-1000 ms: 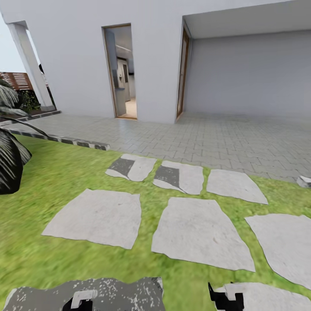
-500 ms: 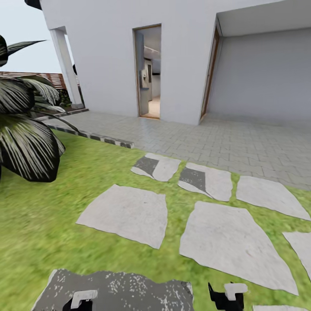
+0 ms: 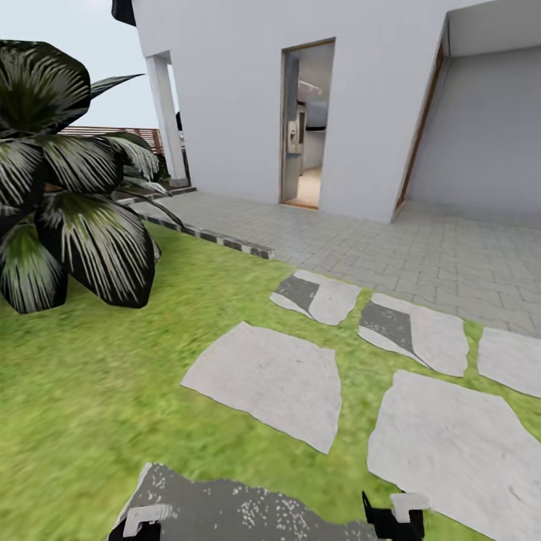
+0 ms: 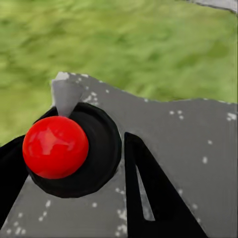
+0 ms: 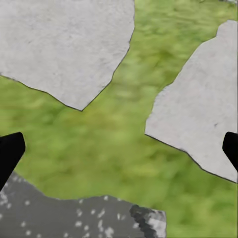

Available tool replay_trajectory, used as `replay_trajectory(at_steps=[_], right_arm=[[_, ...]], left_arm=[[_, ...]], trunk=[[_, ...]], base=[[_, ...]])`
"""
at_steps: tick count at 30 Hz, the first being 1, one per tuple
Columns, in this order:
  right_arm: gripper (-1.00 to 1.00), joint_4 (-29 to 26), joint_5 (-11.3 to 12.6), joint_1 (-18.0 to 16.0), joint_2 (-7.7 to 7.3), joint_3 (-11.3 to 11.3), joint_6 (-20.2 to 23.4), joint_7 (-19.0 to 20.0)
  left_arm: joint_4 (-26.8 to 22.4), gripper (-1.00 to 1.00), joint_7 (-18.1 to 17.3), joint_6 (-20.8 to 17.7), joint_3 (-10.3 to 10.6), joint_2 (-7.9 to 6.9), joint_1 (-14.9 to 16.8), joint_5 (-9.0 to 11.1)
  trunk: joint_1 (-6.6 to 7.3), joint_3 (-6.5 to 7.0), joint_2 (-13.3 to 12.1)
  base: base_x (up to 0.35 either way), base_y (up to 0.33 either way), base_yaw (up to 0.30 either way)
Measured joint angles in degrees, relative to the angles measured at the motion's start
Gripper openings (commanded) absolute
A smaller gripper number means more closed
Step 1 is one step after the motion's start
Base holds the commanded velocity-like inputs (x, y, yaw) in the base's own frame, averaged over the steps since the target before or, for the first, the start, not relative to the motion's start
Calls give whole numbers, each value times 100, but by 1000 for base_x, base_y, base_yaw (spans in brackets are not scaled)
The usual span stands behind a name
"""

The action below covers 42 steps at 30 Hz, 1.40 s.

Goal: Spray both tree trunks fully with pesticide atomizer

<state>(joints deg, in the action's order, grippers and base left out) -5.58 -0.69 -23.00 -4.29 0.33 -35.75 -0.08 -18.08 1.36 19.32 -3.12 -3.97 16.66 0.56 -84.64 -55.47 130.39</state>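
The pesticide atomizer (image 4: 55,147), a black round body with a red ball top and a grey cone nozzle, sits between the black fingers (image 4: 148,198) of my left gripper (image 4: 74,148), which is shut on it. In the head view the left gripper (image 3: 141,524) shows at the bottom edge over a dark grey slab (image 3: 248,503) dotted with tiny white specks. My right gripper (image 5: 119,148) hangs open over grass and paving stones, its tips at the far edges of the right wrist view; it is also low in the head view (image 3: 393,515). The trees are out of view.
A broad-leaved dark bush (image 3: 68,203) stands on the lawn (image 3: 90,391) at the left. Pale stepping stones (image 3: 270,379) lie ahead and to the right. Beyond them lie a tiled patio (image 3: 421,255) and the white house with an open doorway (image 3: 306,124). A slatted fence (image 3: 143,135) shows far back.
The whole head view has shifted right, so the camera has turned left. More of the bush has come into view at the left. Both grippers keep their places in the picture.
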Motion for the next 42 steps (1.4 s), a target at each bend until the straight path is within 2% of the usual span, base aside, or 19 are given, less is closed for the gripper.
replay_trajectory(at_steps=[16, 42], right_arm=[[100, 0, -3, 0, 0, 0, 0, 0], [100, 0, -3, 0, 0, 0, 0, 0]], left_arm=[[0, -100, 0, 0, 0, 0, 0, 1], [0, -100, 0, 0, 0, 0, 0, 1]], trunk=[[-1, 0, 0], [-2, 0, 0]], base=[[188, 271, 278], [6, 305, 278]])
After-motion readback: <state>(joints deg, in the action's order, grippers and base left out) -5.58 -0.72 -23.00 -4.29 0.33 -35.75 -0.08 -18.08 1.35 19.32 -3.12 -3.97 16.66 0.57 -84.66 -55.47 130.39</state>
